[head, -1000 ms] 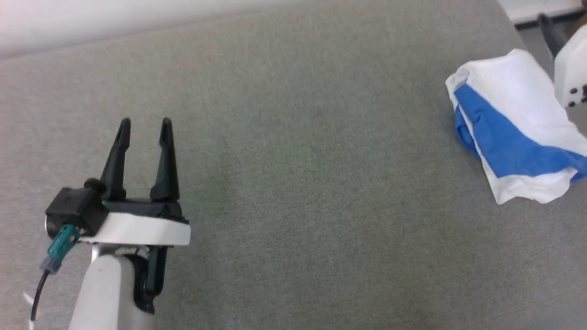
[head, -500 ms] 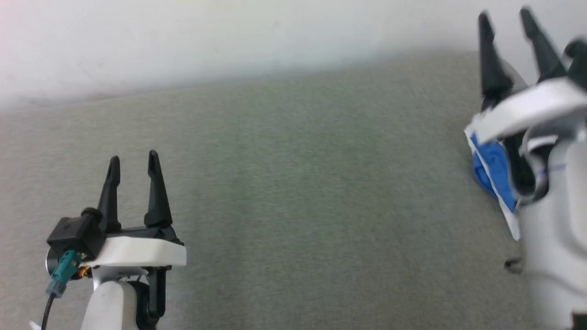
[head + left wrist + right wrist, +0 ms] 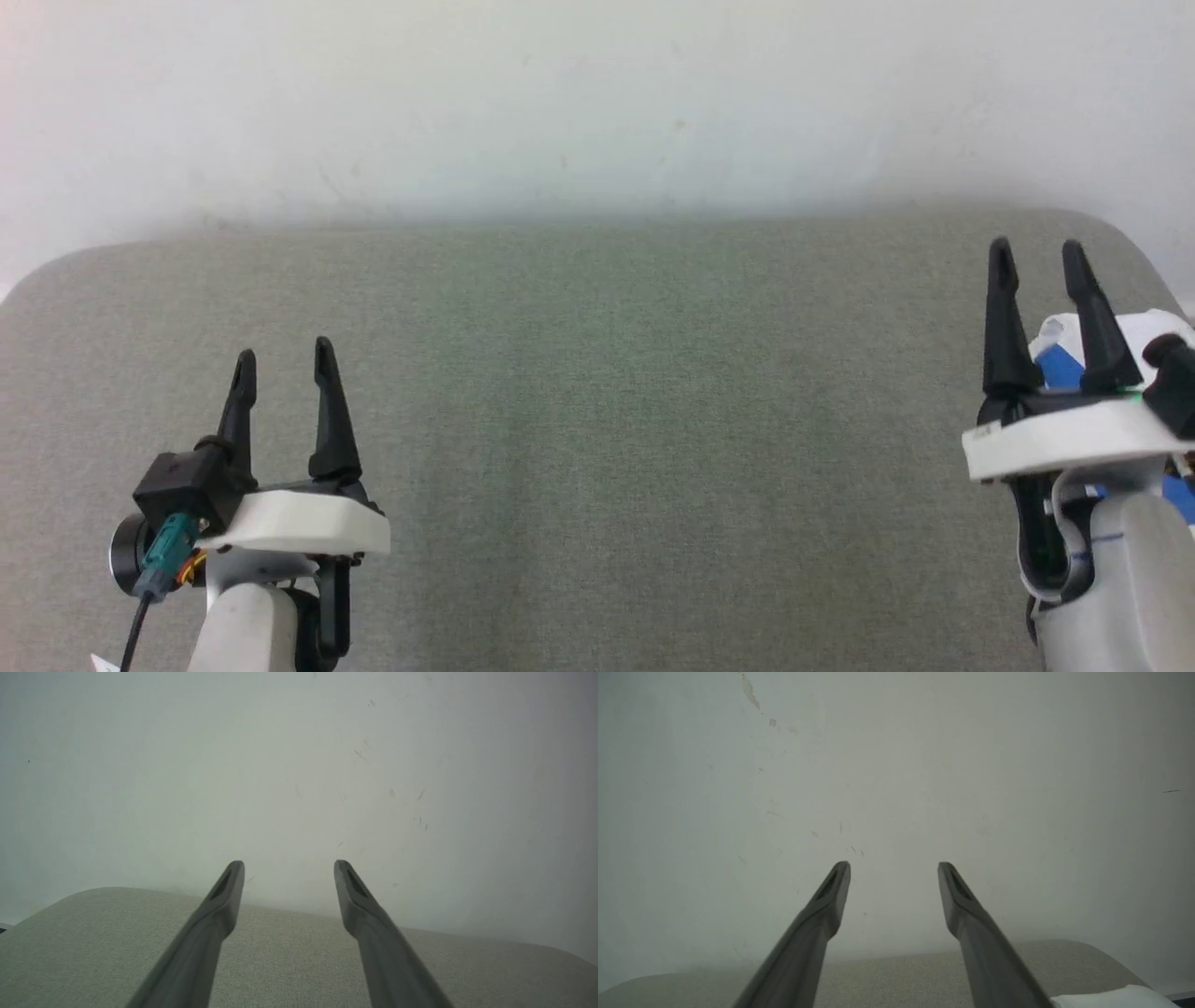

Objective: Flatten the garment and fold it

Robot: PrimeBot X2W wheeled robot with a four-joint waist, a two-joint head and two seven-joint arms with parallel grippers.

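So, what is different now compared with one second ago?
The head camera tilted up, so more wall shows. The right hand came fully into view at the lower right, open, in front of the garment. Nothing was grasped. The left hand stayed open and empty.

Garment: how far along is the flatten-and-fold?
Done: nothing confirmable. The garment lies at the right edge of the table, mostly hidden behind the right gripper, so its fold state cannot be judged. In hand: nothing. The left gripper and right gripper are both open and empty, off the cloth. Left: probably flattening and folding, unless the hidden part is already folded.
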